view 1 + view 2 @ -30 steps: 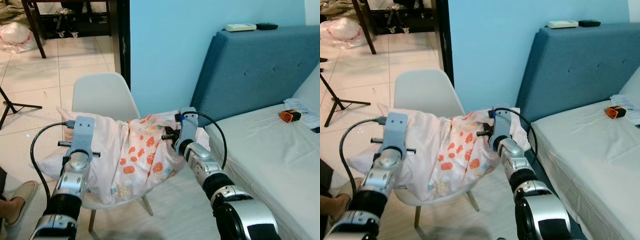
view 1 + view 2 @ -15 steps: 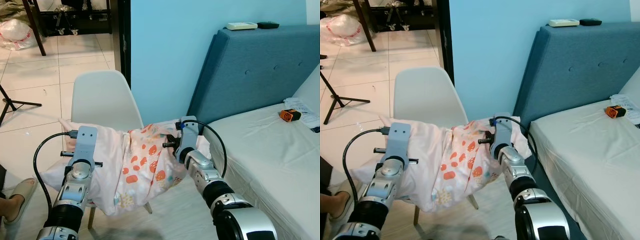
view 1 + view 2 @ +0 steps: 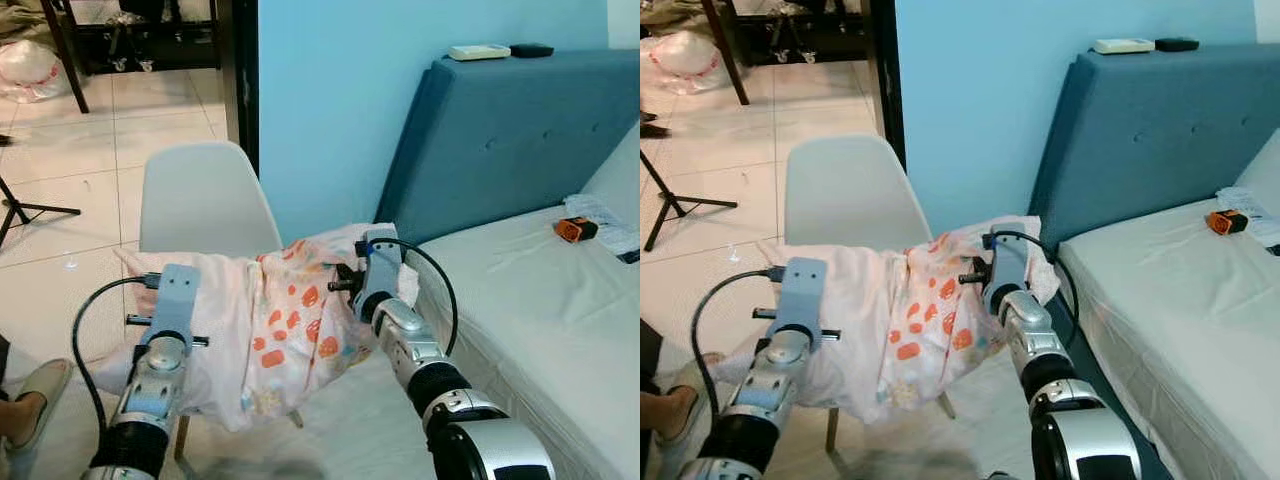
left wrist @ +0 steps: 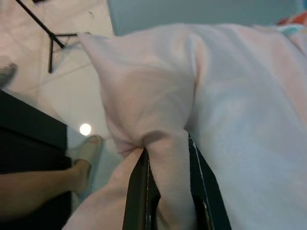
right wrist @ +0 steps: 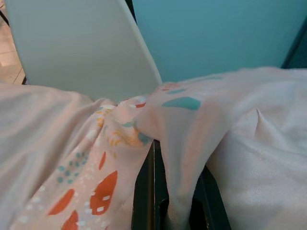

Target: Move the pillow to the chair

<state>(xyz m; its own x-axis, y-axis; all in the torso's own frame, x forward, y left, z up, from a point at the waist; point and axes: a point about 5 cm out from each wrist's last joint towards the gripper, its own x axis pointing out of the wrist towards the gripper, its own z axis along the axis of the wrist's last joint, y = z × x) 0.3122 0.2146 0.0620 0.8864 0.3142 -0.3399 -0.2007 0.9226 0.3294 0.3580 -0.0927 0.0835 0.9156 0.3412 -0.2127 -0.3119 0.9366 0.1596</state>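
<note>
Pillow: the pink patterned pillow [image 3: 270, 330] hangs between both arms in front of the white chair [image 3: 200, 200], whose backrest stands at 12 o'clock above it.
Left gripper: the left gripper [image 4: 165, 191] is clenched on a bunched fold at the pillow's plain end.
Right gripper: the right gripper [image 5: 172, 187] pinches the printed end, at 3 o'clock of the pillow.
Change: the pillow sits slightly lower than a second ago, when it was also held over the chair.
Meaning: probably being lowered onto the chair; seat contact is hidden, so placement looks unfinished.
Bystander: a person's foot [image 3: 22, 418] at 8 o'clock.
</note>
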